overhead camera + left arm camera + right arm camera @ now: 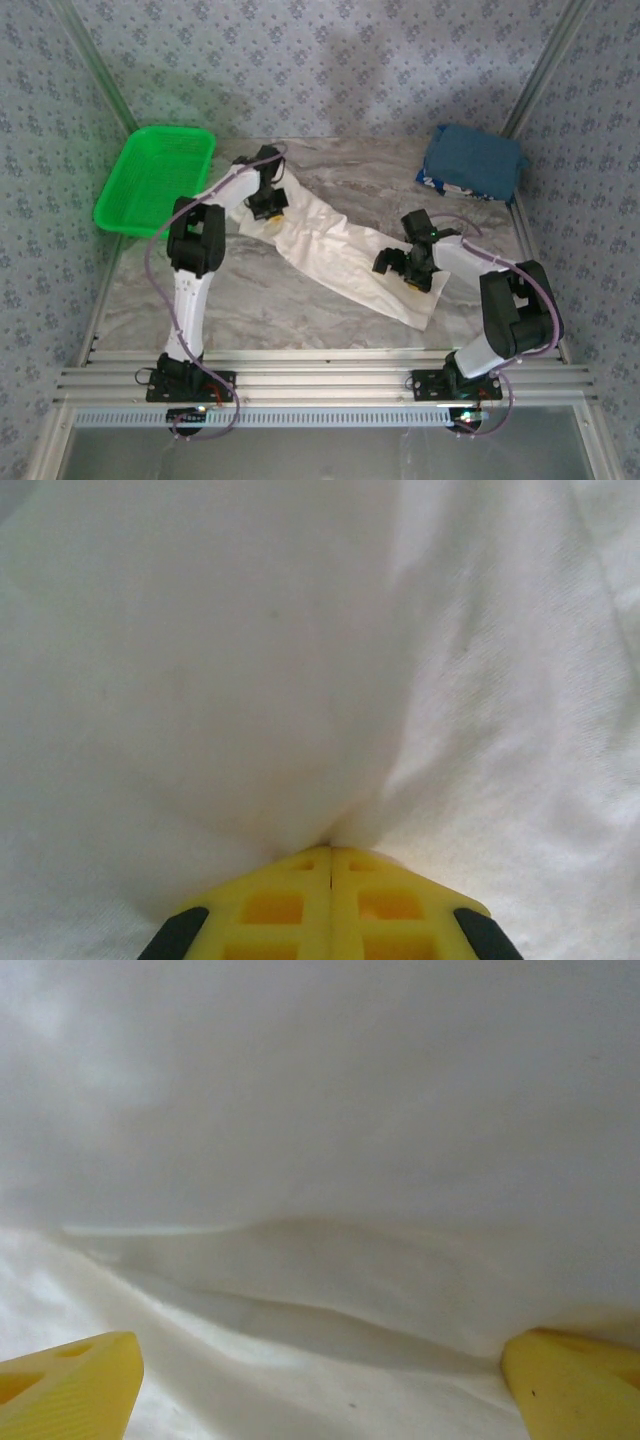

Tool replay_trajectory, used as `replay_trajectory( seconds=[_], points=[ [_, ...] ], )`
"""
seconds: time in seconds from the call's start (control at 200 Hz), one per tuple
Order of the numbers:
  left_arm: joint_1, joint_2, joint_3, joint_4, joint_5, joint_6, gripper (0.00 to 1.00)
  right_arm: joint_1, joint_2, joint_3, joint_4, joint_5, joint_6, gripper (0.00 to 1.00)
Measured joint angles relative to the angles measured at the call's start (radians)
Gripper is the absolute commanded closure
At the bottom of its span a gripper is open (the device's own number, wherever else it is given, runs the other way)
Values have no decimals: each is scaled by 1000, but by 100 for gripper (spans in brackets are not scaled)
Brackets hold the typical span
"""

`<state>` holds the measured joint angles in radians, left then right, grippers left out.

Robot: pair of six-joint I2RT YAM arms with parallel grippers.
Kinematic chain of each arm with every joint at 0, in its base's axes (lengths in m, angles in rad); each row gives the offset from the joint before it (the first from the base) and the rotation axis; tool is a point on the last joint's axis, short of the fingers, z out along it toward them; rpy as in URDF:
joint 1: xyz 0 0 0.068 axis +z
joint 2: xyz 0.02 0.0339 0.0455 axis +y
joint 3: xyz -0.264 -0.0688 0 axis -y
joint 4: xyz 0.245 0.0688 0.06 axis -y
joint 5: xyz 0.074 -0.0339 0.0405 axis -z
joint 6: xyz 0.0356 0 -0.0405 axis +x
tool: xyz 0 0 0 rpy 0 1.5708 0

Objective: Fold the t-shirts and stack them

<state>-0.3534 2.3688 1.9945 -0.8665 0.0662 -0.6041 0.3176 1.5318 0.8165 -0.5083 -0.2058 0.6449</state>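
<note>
- Two shirts lay on the table (pixel 300 320): the white shirt (pixel 330 250) stretched in a crumpled diagonal band across the middle, and the blue shirt (pixel 472 163) lay folded at the far right corner.
- Left tool (pixel 268 208) (pixel 330 855) was pressed together, pinching a fold at the white shirt's far left end.
- Right tool (pixel 415 280) (pixel 320 1375) was spread wide, low over its near right end.
- Green basket (pixel 155 180) sat far left, apart from both shirts.

white t-shirt (pixel 330 245): 1 | blue t-shirt (pixel 470 163): 1 | green basket (pixel 155 175): 1
</note>
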Motion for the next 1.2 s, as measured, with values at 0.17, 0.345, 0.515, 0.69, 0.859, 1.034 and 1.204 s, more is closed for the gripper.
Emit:
replay_trajectory(
  seconds=[0.17, 0.345, 0.515, 0.69, 0.859, 1.034, 1.204],
  points=[
    [4, 192, 332, -48, 12, 37, 95, 84, 51, 42, 40, -26, 80, 4],
    [10, 368, 634, -57, 58, 39, 91, 190, 152, 144, 93, -88, 171, 4],
    [28, 472, 784, 3, 155, 8, 87, 283, 248, 246, 133, -151, 269, 4],
    [55, 505, 801, 122, 246, -53, 84, 334, 288, 291, 142, -187, 370, 4],
    [72, 546, 840, 208, 287, -85, 84, 342, 280, 270, 159, -209, 506, 4],
    [85, 564, 842, 285, 322, -105, 83, 393, 228, 200, 194, -212, 690, 4],
    [89, 581, 847, 345, 347, -114, 83, 481, 192, 158, 207, -190, 851, 3]
  ],
)
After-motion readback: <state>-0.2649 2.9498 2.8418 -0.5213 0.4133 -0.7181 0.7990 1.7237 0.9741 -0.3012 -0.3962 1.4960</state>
